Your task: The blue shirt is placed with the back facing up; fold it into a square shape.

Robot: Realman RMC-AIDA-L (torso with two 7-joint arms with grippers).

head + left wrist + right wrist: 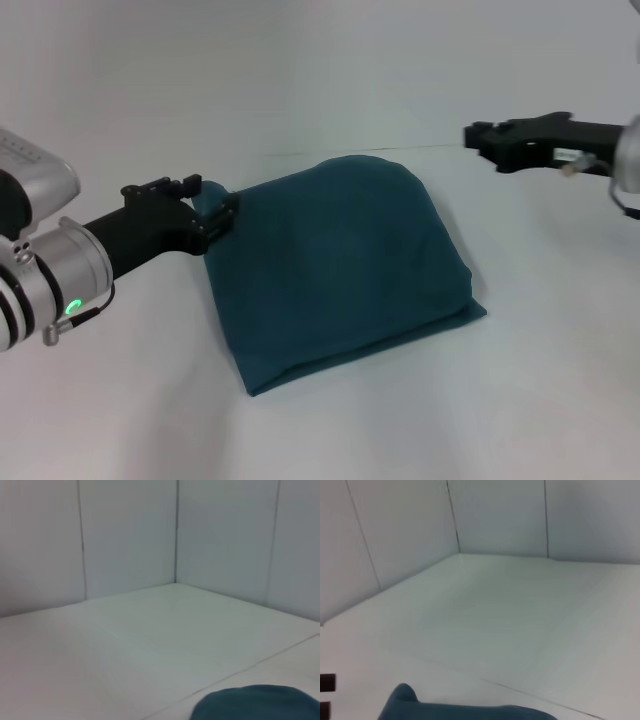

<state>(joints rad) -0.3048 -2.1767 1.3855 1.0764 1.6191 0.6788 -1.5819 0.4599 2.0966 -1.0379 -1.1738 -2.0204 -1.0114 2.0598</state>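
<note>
Head view shows the blue shirt already folded to a rough square on the white desk. Left claw is part open near its far-left corner; right claw hovers away, state unclear. Nothing seems left to release.

The blue shirt is seen folded into a compact, roughly square bundle of dark teal fabric, plain side up. It is laid flat with rounded far corners, and its layered edges are stacked along the near side.
</note>
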